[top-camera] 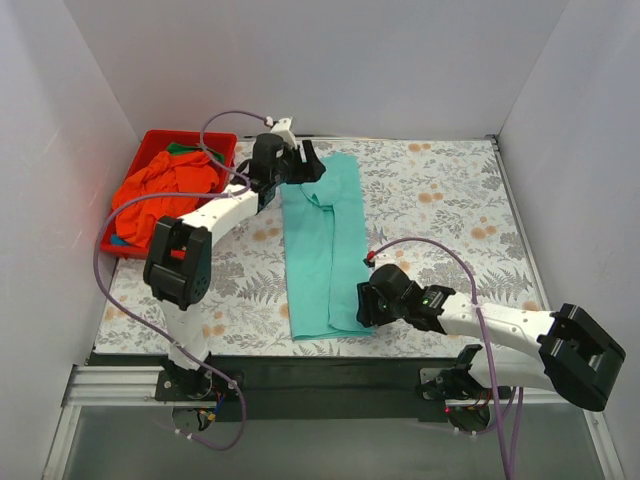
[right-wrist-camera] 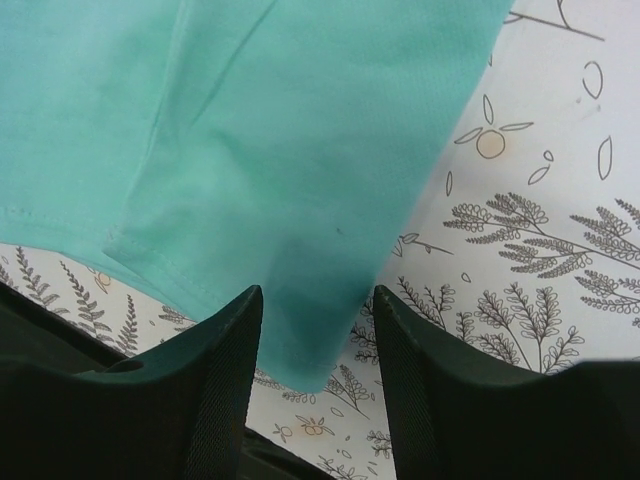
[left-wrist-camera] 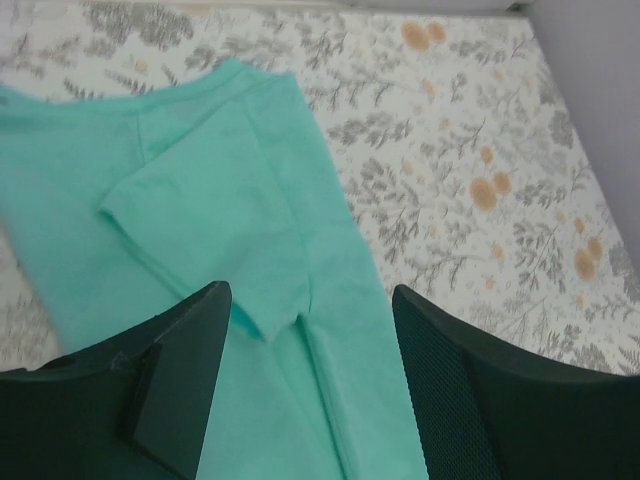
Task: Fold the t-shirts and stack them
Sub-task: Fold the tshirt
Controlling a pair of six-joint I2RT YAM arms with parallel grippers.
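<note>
A teal t-shirt [top-camera: 322, 250] lies on the flowered table, folded lengthwise into a long strip with a sleeve turned in. My left gripper [top-camera: 308, 165] hovers open over its far end; in the left wrist view the sleeve and side fold of the teal t-shirt [left-wrist-camera: 200, 200] show between the spread fingers of the left gripper [left-wrist-camera: 310, 330]. My right gripper [top-camera: 362, 303] stands at the near right corner. In the right wrist view the shirt's hem corner [right-wrist-camera: 320, 300] hangs loose between the jaws of the right gripper [right-wrist-camera: 315, 330], which stand open and clear of the cloth. An orange-red t-shirt [top-camera: 165, 185] lies crumpled in the bin.
A red plastic bin [top-camera: 190, 136] stands at the far left and holds the orange-red shirt, with bits of green cloth [top-camera: 183, 148] and blue cloth [top-camera: 120, 240] under it. White walls close in three sides. The flowered table surface [top-camera: 440, 200] stretches to the right of the shirt.
</note>
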